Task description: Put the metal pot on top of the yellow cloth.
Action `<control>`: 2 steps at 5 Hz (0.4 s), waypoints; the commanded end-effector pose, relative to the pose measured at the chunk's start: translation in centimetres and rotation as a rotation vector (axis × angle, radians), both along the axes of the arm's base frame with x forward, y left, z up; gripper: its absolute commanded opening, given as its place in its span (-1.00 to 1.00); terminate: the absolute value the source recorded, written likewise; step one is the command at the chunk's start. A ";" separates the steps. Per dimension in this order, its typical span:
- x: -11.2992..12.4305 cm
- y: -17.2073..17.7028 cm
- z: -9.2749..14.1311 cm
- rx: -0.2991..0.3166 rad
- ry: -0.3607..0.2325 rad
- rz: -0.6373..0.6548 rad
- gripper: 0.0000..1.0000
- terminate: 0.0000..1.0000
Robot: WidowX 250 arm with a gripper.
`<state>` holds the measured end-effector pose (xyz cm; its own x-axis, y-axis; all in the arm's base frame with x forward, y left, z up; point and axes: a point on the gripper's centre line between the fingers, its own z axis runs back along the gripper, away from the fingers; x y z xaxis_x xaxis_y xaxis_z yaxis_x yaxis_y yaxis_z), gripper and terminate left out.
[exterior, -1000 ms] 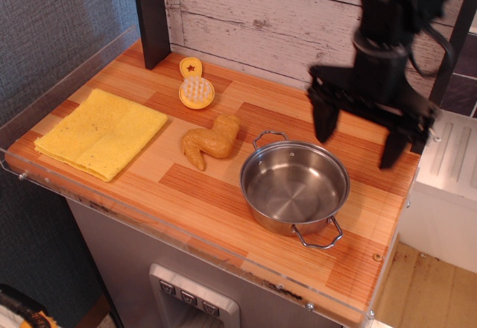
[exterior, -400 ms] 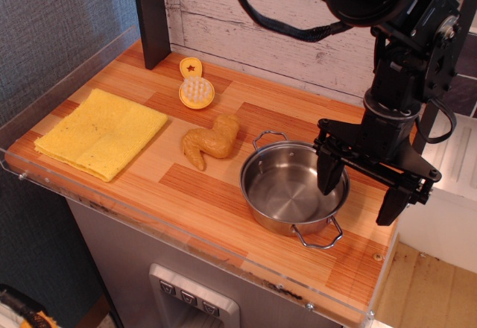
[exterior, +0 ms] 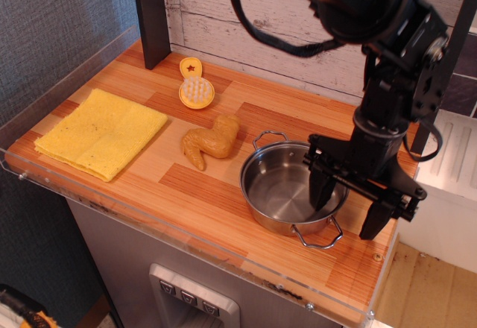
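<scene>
The metal pot (exterior: 287, 188) sat upright toward the right end of the wooden counter (exterior: 201, 186), its shiny bowl holding nothing that could be seen, one wire loop handle pointing toward the back wall and the other toward the front edge. The gripper (exterior: 347, 203) was lowered over the pot's right side with its jaws spread wide and nothing clamped between them: one dark finger (exterior: 322, 188) reached down inside the bowl, near the right wall, while the other finger (exterior: 375, 218) hung outside the rim, over the bare wood near the counter's right edge, so the pot's right wall lay between the two. Whether either finger touched the metal could not be told. The black arm (exterior: 395, 82) rose from the gripper toward the upper right, with a dark cable (exterior: 257, 30) looping across the whitewashed plank wall behind it. Just left of the pot, near its back handle, lay a tan chicken wing (exterior: 212, 141), apart from the rim. Farther back, near the wall, rested a small round orange-yellow brush (exterior: 197, 89) with pale bristles facing up. The yellow cloth (exterior: 102, 132) lay flat and folded at the far left end of the counter, well apart from the pot, with the chicken wing between them. A clear plastic guard (exterior: 171, 231) ran along the counter's front and left edges.
</scene>
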<state>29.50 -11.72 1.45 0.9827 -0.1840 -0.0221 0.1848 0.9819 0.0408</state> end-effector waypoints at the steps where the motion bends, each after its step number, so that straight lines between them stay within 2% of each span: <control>1: 0.3 0.2 -0.1 -0.004 -0.056 0.006 -1.00 -1.00; 2: 0.2 0.1 -0.1 0.001 -0.079 0.000 -1.00 -1.00</control>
